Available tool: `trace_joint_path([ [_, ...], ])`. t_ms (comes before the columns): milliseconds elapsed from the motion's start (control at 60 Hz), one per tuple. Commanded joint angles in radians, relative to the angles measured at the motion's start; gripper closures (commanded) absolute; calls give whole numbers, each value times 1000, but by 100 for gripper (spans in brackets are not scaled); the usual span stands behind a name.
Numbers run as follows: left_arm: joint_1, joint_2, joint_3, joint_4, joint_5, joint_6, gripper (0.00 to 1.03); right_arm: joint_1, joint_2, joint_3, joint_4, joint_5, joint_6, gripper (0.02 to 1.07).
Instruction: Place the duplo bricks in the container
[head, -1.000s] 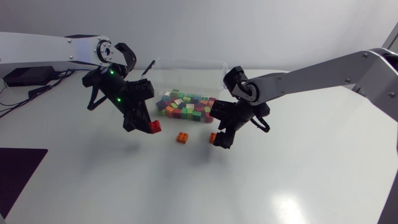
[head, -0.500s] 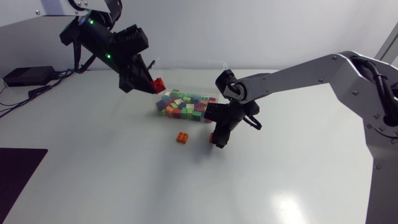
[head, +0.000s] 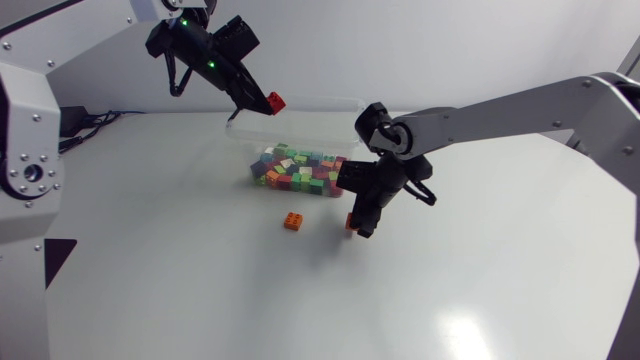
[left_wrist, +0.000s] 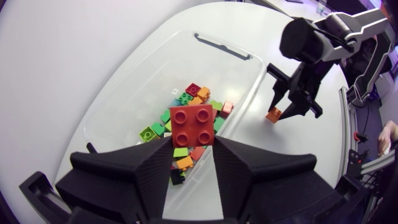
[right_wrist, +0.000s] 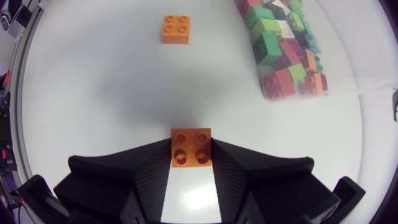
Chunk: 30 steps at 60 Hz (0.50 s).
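Upper left of frame: left claw (head: 264, 99) grips a red brick (head: 275, 101) over the container (head: 330, 100), apparently for dropping; at centre, right claw (head: 360, 224) clamps an orange brick (head: 351, 220).

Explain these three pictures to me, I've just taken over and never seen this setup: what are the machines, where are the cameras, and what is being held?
You see a robot's left arm and right arm at a white table. The wide picture looks down from above. Each of the other two comes from a camera on one arm's wrist, looking past its own claw. The left claw is shut on a red brick, held over the clear container, which holds many coloured bricks. The right claw is shut on an orange brick, low beside the container. A second orange brick lies loose on the table nearby.
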Motion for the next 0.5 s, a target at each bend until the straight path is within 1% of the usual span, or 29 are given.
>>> trace_joint_path([
  [0,-2,92,127,-10,10,-69,75,-3,-81,-37,-25,2,-13,77],
  [100,-1,175,247,-17,0,-118,75,-2,-139,-43,-47,2,-3,77],
  [150,-6,213,305,-28,-25,-133,73,-2,-159,-43,-56,2,0,77],
  [167,-9,245,357,-56,-40,-138,66,-2,-174,-41,-61,2,3,77],
  [183,-12,257,377,-68,-46,-141,62,-2,-180,-41,-62,2,3,77],
  [200,-13,282,423,-100,-56,-147,53,-2,-189,-40,-67,2,4,77],
  [233,-19,328,512,-148,-73,-159,38,-2,-205,-37,-78,0,4,77],
  [250,-19,331,518,-151,-74,-161,36,-2,-206,-37,-79,0,4,77],
  [267,-22,380,621,-200,-83,-167,17,-2,-219,-35,-85,0,4,77],
  [283,-25,417,704,-235,-88,-172,8,-2,-226,-35,-88,0,4,77],
  [300,-27,454,778,-264,-99,-179,4,-2,-240,-32,-99,0,4,77],
  [317,-32,535,959,-292,-138,-224,4,-2,-245,-32,-104,0,4,77],
  [350,-38,563,1038,-318,-181,-234,4,0,-255,-30,-116,-2,4,77],
  [367,-39,557,1029,-326,-191,-242,4,0,-258,-32,-117,-2,4,77],
  [383,-39,524,991,-333,-195,-251,4,0,-266,-35,-117,-2,6,77],
  [400,-35,474,923,-313,-195,-268,4,0,-268,-37,-119,-2,6,77],
  [417,-29,414,824,-273,-198,-287,4,0,-269,-40,-124,-2,6,77],
  [433,-27,310,611,-201,-197,-291,4,1,-271,-44,-131,-2,6,77],
  [450,-30,242,488,-163,-197,-291,4,4,-271,-49,-137,-2,6,77],
  [467,-30,202,428,-137,-195,-294,4,6,-271,-53,-139,0,6,77],
  [483,-33,179,419,-137,-195,-308,4,7,-271,-60,-139,3,4,77],
])
